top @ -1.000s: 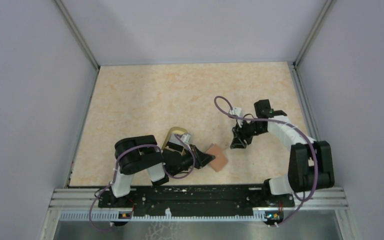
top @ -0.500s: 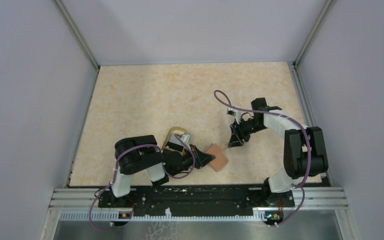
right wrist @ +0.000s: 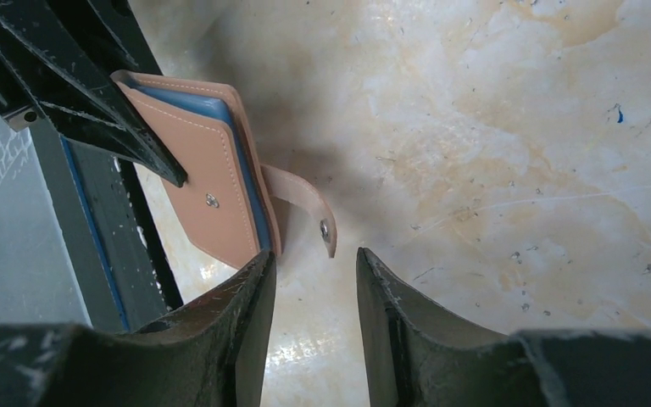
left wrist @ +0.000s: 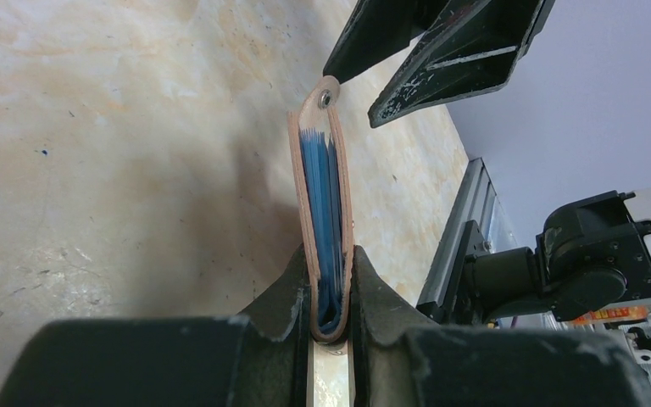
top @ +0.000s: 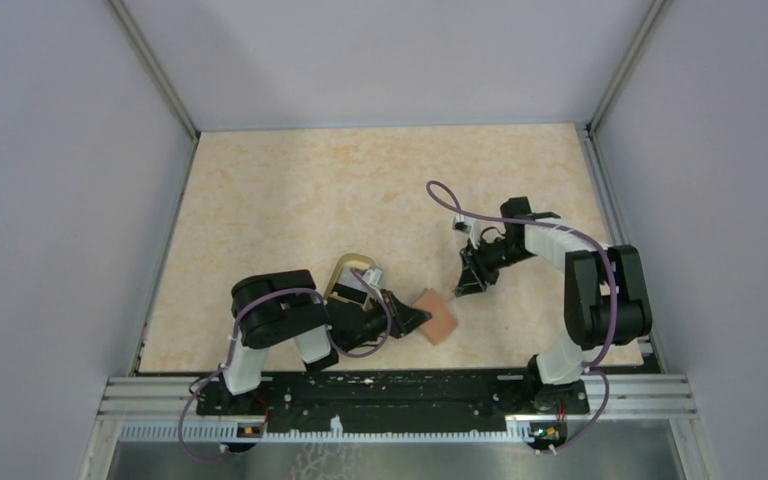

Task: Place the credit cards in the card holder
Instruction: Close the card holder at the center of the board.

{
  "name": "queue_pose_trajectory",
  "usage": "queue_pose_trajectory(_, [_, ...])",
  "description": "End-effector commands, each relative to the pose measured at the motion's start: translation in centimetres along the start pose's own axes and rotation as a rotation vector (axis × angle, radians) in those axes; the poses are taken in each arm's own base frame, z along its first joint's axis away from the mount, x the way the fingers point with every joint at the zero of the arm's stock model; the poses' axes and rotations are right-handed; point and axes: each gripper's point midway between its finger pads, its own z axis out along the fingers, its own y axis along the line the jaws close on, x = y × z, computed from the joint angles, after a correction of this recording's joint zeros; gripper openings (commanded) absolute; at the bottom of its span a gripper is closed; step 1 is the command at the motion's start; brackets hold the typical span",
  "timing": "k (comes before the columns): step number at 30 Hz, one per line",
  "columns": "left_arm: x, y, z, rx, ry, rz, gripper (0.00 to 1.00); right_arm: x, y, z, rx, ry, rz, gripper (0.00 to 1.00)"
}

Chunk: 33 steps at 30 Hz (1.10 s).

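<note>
One card holder [top: 436,320], toward the table's 6 o'clock edge, clamped in the left gripper [left wrist: 332,292]. The right gripper [right wrist: 315,263], at the holder's 1 o'clock, has its jaws apart on nothing, with the strap tab [right wrist: 303,197] just ahead. One beige marbled table [top: 310,190], lilac walls [top: 60,200]. One tan-rimmed dish [top: 348,268] at 10 o'clock, partly behind the left arm

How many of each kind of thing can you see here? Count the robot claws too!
grippers: 2 (left gripper, right gripper)
card holder: 1
dish: 1
credit cards: 0 that show
Total: 4
</note>
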Motion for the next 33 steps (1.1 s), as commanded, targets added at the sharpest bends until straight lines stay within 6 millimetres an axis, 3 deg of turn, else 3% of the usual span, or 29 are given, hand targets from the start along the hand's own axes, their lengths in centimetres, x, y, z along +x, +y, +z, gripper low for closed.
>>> queue_pose_trajectory(1, [-1.85, -4.27, -0.1, 0.194, -0.079, -0.019, 0.0, -2.09, -0.09, -0.27, -0.022, -0.06, -0.06, 0.39])
queue_pose_trajectory(19, [-1.77, -4.11, -0.21, 0.191, -0.077, -0.029, 0.0, -1.99, 0.13, -0.17, -0.054, -0.044, -0.043, 0.17])
queue_pose_trajectory(33, [-1.54, -3.91, -0.15, 0.186, -0.071, -0.036, 0.0, -1.74, 0.18, -0.06, -0.062, -0.035, -0.036, 0.14])
